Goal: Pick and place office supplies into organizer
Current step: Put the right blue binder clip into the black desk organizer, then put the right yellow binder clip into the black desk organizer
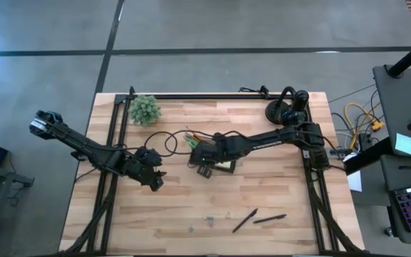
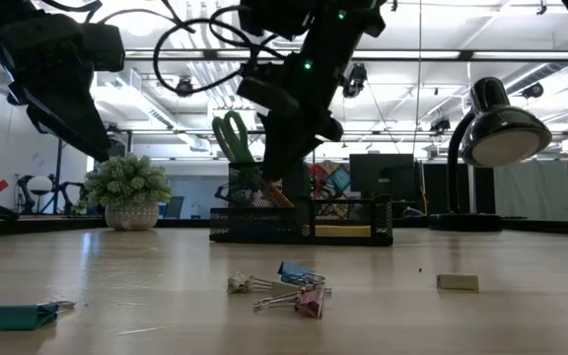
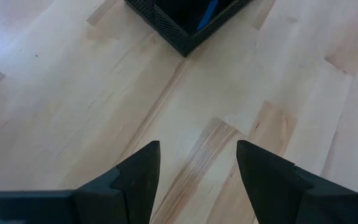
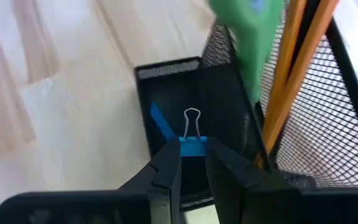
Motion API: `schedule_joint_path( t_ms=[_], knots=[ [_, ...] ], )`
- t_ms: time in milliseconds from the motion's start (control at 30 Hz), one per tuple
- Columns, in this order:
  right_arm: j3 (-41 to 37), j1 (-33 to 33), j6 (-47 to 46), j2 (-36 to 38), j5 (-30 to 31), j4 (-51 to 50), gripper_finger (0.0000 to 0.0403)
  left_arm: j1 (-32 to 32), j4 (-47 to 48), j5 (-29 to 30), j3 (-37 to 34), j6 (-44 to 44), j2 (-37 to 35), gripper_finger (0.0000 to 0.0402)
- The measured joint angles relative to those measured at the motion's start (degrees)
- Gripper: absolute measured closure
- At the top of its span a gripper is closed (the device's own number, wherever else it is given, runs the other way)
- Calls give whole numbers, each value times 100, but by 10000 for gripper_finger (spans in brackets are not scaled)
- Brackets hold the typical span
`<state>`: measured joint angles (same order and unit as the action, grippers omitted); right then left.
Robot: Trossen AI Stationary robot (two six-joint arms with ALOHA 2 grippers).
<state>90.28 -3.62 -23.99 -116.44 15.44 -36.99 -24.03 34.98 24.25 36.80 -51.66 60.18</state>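
Note:
The black mesh organizer (image 1: 220,161) stands mid-table and holds green-handled scissors (image 4: 253,37), orange pencils (image 4: 291,62) and a yellow pad (image 2: 343,231). My right gripper (image 4: 193,153) hangs over the organizer's small compartment (image 4: 166,74) and is shut on a blue binder clip (image 4: 193,147). A blue piece (image 4: 160,121) lies in that compartment. My left gripper (image 3: 197,162) is open and empty above bare wood, left of the organizer (image 3: 185,25). Two black pens (image 1: 255,220) and small clips (image 1: 209,218) lie near the table's near edge. My right gripper pinches the blue body (image 4: 193,144) of the binder clip between its two fingertips. The fingers point down from above. The clip's wire handle (image 4: 192,119) sticks out past the fingertips toward the compartment below. The clip is clear of the table.
A small potted plant (image 1: 145,109) stands at the far left. A black desk lamp (image 1: 285,107) stands at the far right. In the low view, loose clips (image 2: 284,286), a teal clip (image 2: 18,316) and a small pale block (image 2: 459,282) lie on the near table. A cable (image 1: 164,141) loops beside the organizer.

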Motion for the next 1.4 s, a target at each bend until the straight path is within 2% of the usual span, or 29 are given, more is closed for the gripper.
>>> schedule_joint_path(
  t_ms=[267,400,567,900,1033,1200,1400],
  knots=[
    [-93,66,66,0,-113,-33,344,0,-2,0,-7,-7,0,203],
    [-167,64,65,0,-381,-18,344,2,-2,0,-7,-9,0,203],
    [-201,64,66,0,-348,-18,340,2,-2,-2,-7,-13,0,203],
    [-201,66,42,0,-344,-17,248,2,-4,-2,-7,-44,0,203],
    [-146,18,-246,47,-381,-258,218,0,-5,-8,11,-46,0,203],
    [-31,-361,-158,345,-380,-808,208,2,-10,-8,64,-10,0,203],
    [-39,-1303,-444,437,-402,-1696,209,2,-7,-7,53,6,0,203]
  ],
)
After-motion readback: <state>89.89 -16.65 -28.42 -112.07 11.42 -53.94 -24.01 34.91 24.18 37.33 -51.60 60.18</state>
